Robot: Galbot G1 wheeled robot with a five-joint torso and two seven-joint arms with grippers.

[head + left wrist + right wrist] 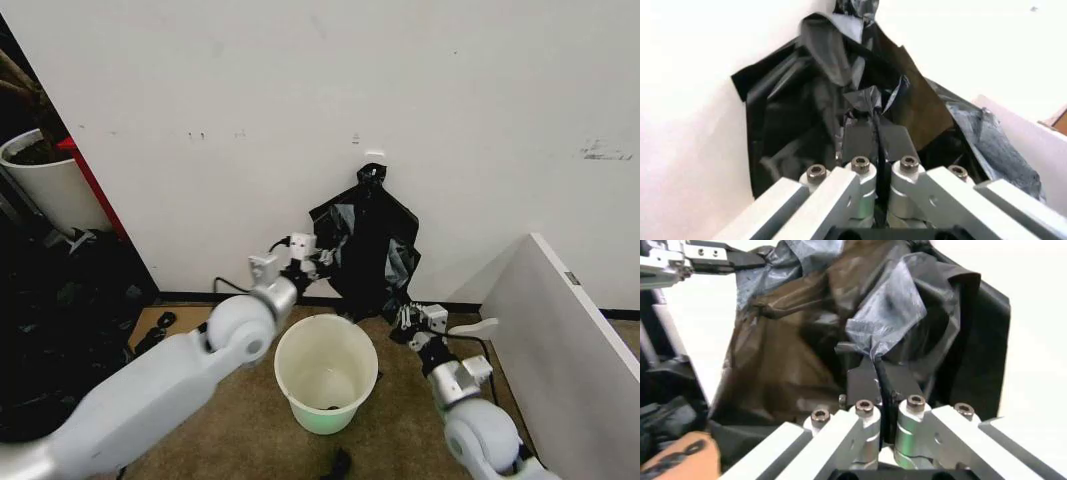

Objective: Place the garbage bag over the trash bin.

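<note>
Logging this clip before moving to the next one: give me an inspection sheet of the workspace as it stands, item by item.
Surface: brown carpeted floor, bare around the bin.
Job's things: garbage bag hangs against the white wall, above and behind the open trash bin; a small dark bit lies inside the bin.
Clutter: dark heap on the robot's left; small black object on the floor before the bin.
Grippers: left end effector shut on a fold of the bag; right end effector shut on another fold.
Cables: black cable along the baseboard.
Surroundings: white plant pot at left, white panel at right.
</note>
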